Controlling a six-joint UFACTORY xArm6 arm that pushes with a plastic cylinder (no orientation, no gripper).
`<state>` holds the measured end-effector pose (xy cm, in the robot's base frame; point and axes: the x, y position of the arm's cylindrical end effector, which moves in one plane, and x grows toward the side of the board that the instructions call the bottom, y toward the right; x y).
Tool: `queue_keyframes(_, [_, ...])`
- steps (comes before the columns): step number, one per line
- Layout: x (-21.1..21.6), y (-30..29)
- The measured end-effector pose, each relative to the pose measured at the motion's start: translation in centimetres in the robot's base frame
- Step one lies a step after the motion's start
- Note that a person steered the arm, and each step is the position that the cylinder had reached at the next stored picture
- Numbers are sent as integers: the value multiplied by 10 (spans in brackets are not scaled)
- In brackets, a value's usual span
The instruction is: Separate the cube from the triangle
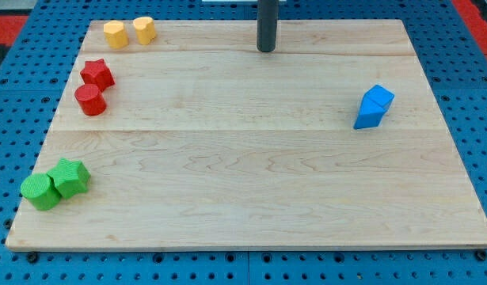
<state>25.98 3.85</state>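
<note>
**Blue pair sits pressed together at the board's right; rod waits at the top edge**

My tip [265, 50] is the blunt lower end of a straight, smooth, dark grey rod. It carries no claw at all, so nothing is held, and it rests near the view's top on bare wood, well apart from every block.

The blue cube [378, 99] and the blue triangle [367, 116] touch each other at the view's right, the cube slightly above and to the right of the wedge. Both look like matte, hard-edged solids.

Along the view's left, three more pairs stand. Two yellow blocks [130, 32], a faceted hexagon and a rounded heart, sit side by side at the top corner. Below them a red star-like block [97, 74] touches a red cylinder [90, 100]. Near the bottom corner a green cylinder [40, 192] presses against a star-shaped green block [71, 176].

The board [243, 182] is pale, glued wooden planks with fine grain and faint seams. It lies on a blue pegboard surface [465, 55] dotted with holes; red panels [21, 20] show at the upper corners.
</note>
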Motion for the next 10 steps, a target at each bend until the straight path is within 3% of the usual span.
queue_keyframes(5, [-6, 28])
queue_keyframes(10, [95, 150])
